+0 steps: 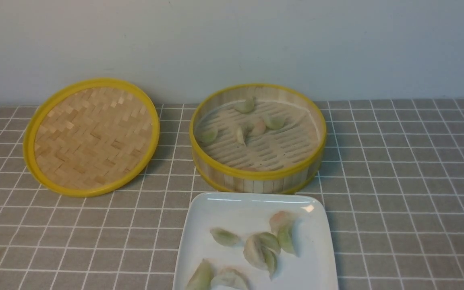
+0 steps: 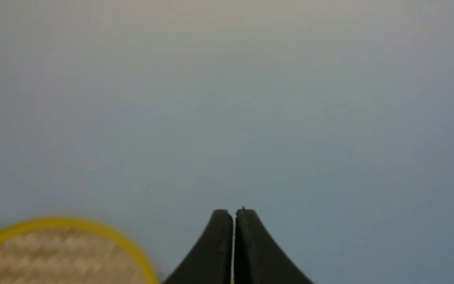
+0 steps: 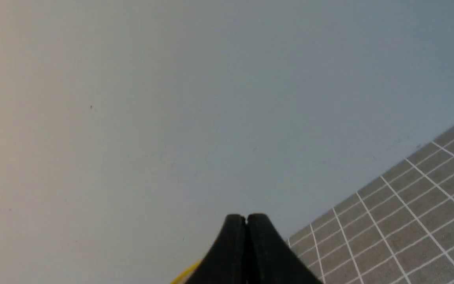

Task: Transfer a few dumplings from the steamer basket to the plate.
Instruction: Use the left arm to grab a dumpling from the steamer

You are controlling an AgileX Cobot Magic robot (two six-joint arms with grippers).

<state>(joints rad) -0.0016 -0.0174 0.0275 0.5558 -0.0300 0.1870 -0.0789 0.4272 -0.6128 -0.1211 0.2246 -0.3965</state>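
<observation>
The steamer basket point(image 1: 312, 161) stands at the back centre of the table, with several pale green dumplings point(image 1: 274, 121) lying on its slatted floor. In front of it the white plate point(image 1: 199, 217) carries several more dumplings point(image 1: 224, 237), some tinted pink. Neither arm shows in the front view. My left gripper point(image 2: 234, 213) is shut and empty, facing the wall. My right gripper point(image 3: 246, 217) is also shut with nothing in it; a sliver of yellow rim point(image 3: 185, 273) shows beside it.
The flat woven lid point(image 1: 91, 135) with a yellow rim leans at the back left, also seen in the left wrist view as the lid point(image 2: 53, 252). A grey checked cloth point(image 1: 409, 181) covers the table. A pale wall point(image 1: 232, 40) closes off the back.
</observation>
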